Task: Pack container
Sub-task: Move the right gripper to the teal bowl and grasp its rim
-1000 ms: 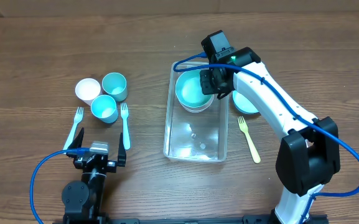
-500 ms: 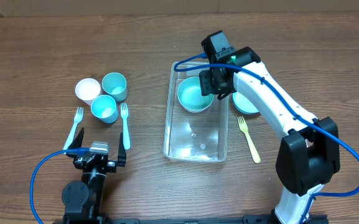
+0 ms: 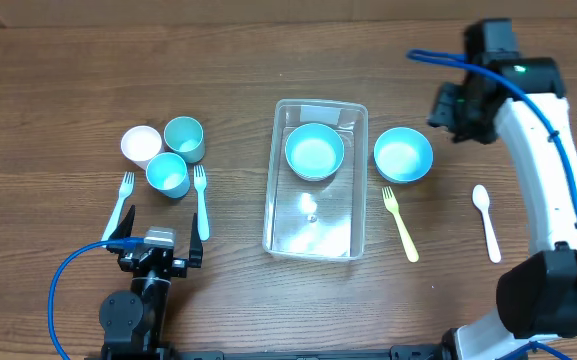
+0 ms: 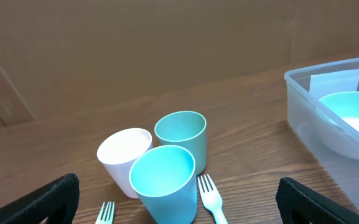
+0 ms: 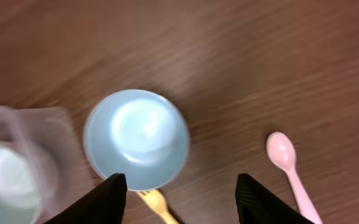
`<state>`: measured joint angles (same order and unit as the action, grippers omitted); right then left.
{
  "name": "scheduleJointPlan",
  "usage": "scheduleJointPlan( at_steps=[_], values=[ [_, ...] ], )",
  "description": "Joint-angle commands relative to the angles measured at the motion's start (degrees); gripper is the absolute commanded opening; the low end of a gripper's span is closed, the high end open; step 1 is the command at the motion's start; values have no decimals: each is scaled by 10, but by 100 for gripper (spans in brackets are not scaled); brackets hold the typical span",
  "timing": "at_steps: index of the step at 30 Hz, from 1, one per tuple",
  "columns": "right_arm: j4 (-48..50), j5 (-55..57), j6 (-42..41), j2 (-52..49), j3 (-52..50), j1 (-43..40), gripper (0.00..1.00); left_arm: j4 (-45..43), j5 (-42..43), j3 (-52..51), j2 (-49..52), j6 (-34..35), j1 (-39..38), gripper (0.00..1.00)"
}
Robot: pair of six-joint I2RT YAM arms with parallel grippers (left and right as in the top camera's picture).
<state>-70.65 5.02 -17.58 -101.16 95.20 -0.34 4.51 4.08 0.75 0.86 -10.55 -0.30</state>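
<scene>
The clear container [image 3: 313,232] lies mid-table, and a teal bowl [image 3: 314,150] rests in its far end. A second teal bowl [image 3: 402,155] sits on the table just to its right. My right gripper [image 3: 448,112] hangs open and empty above the table, right of that second bowl. In the right wrist view the gripper [image 5: 180,180] hovers high over the bowl [image 5: 137,138], with the container [image 5: 17,155] at the left edge. My left gripper [image 3: 158,250] rests open near the front left. In the left wrist view the gripper [image 4: 178,202] faces three cups.
A white cup [image 3: 140,144] and two teal cups [image 3: 183,138] [image 3: 168,174] stand at the left, with two forks [image 3: 120,200] [image 3: 201,198] beside them. A yellow fork [image 3: 401,222] lies right of the container. A pink spoon [image 3: 486,220] lies farther right.
My right gripper opened and let go of the teal bowl, which now rests in the container. The right arm then swung up and to the right. The left arm has not moved.
</scene>
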Motion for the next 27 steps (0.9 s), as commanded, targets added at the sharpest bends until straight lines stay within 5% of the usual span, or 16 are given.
scheduleJointPlan(
  at_steps=[1,10,18,20,23,27],
  values=[
    [50,-37,0,-15,-71,-19,59,-1,4,-3,-6,-6,-1,100],
    [258,-101,-7,-15,-271,-22,59,-1,4,-3,-6,-6,-1,100],
    [309,-101,-7,-16,-311,-22,58,-1,4,-3,-6,-6,-1,100],
    [313,-101,-7,-16,-311,-22,51,-1,4,-3,-6,-6,-1,100],
    [316,-101,-7,-16,-311,-22,25,-1,4,-3,-6,-6,-1,100],
    [315,-101,-7,-16,-311,-22,17,-1,4,-3,-6,-6,-1,100]
  ],
)
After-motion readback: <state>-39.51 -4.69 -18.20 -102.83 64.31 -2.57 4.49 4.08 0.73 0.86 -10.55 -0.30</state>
